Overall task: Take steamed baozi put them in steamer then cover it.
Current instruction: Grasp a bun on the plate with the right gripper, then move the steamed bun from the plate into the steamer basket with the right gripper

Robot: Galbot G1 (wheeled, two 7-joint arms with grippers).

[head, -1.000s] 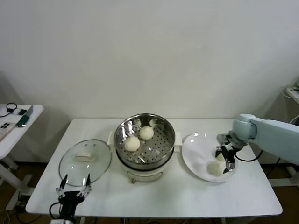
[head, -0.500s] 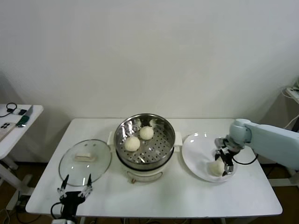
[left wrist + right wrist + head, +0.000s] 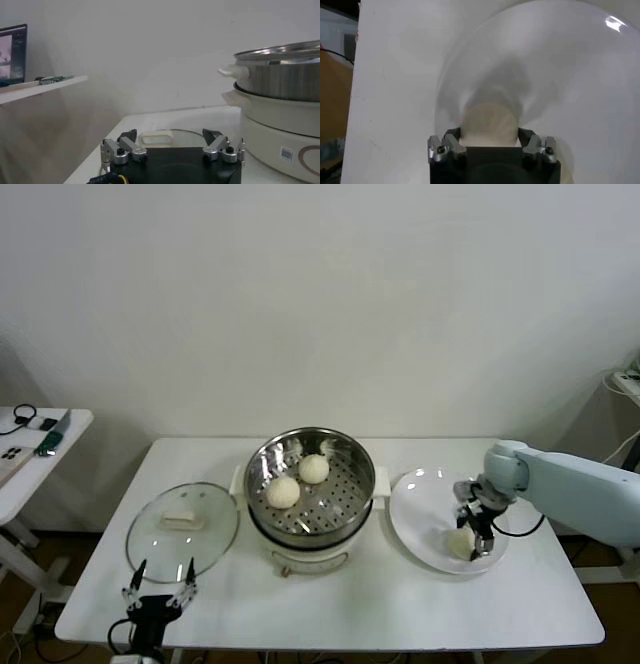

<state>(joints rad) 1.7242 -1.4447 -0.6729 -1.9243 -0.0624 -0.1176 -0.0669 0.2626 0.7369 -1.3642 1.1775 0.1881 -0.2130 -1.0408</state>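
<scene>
On the white rectangular tabletop (image 3: 330, 604) I see the round stainless-steel steamer (image 3: 310, 487) holding two off-white baozi buns (image 3: 283, 491), my right tool (image 3: 472, 538) straddling, fingers apart, another bun (image 3: 488, 125) on the white round plate (image 3: 420, 504), and my left tool (image 3: 158, 594) parked open.

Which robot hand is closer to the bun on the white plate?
The right. The right gripper is right at the bun on the plate; the left gripper waits across the table by the glass lid.

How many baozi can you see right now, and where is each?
3. Two baozi sit on the steamer tray, one near its middle, one farther back. A third is on the white plate, between the right end effector's fingers. Another may be hidden behind the arm.
</scene>
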